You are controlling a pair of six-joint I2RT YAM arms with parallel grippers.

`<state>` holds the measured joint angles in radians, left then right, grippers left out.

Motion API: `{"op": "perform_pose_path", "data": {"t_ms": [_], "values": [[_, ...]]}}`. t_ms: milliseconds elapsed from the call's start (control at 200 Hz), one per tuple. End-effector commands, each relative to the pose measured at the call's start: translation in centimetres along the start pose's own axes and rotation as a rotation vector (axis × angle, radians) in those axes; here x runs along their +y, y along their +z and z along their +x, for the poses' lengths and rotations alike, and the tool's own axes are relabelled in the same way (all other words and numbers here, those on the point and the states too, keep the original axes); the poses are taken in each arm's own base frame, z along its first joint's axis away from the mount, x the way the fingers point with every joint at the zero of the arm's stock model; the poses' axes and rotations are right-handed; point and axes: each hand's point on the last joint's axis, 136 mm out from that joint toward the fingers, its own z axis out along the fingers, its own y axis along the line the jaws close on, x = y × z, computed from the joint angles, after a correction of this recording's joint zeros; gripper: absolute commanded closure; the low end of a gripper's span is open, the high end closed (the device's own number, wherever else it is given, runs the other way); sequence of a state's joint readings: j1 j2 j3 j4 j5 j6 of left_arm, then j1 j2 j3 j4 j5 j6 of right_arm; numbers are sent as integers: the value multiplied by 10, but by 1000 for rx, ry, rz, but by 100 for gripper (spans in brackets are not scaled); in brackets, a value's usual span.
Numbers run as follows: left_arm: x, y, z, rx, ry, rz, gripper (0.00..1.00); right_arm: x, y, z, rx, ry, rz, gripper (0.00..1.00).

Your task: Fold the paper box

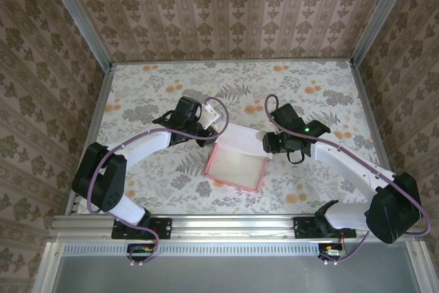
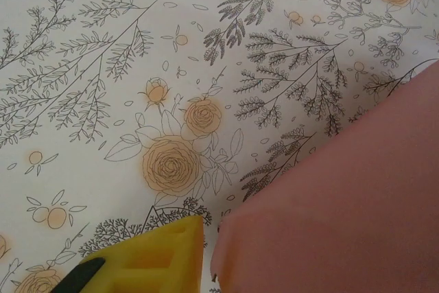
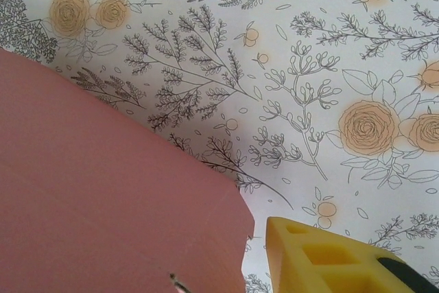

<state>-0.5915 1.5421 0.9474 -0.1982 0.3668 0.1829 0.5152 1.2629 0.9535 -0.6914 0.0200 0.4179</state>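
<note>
At centre of floral table (image 1: 158, 87): paper box (image 1: 236, 167), pale inside up, pink edges. My left gripper (image 1: 217, 128) at its 11 o'clock corner, my right gripper (image 1: 269, 145) at 2 o'clock corner. Wrist views: one yellow finger (image 2: 154, 259) (image 3: 329, 259) each, pink sheet just beside. Whether jaws grip: cannot tell, either side.

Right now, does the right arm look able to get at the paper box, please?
Probably yes: the right gripper sits at the far right corner of the paper box, its yellow finger beside the pink flap, nothing between.
</note>
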Motion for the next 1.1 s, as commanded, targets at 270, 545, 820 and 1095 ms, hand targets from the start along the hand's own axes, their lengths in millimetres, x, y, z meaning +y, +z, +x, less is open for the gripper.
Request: {"op": "perform_pose_path", "data": {"t_ms": [270, 545, 820, 1095], "values": [[-10, -16, -9, 5, 11, 27, 71, -8, -3, 15, 42, -28, 32, 65], [-11, -19, -11, 9, 12, 27, 78, -10, -4, 20, 60, -41, 41, 70], [-11, -21, -12, 21, 11, 30, 90, -10, -6, 20, 60, -40, 39, 79], [-18, -19, -22, 5, -40, 6, 100, -5, -7, 7, 6, 11, 30, 92]]}}
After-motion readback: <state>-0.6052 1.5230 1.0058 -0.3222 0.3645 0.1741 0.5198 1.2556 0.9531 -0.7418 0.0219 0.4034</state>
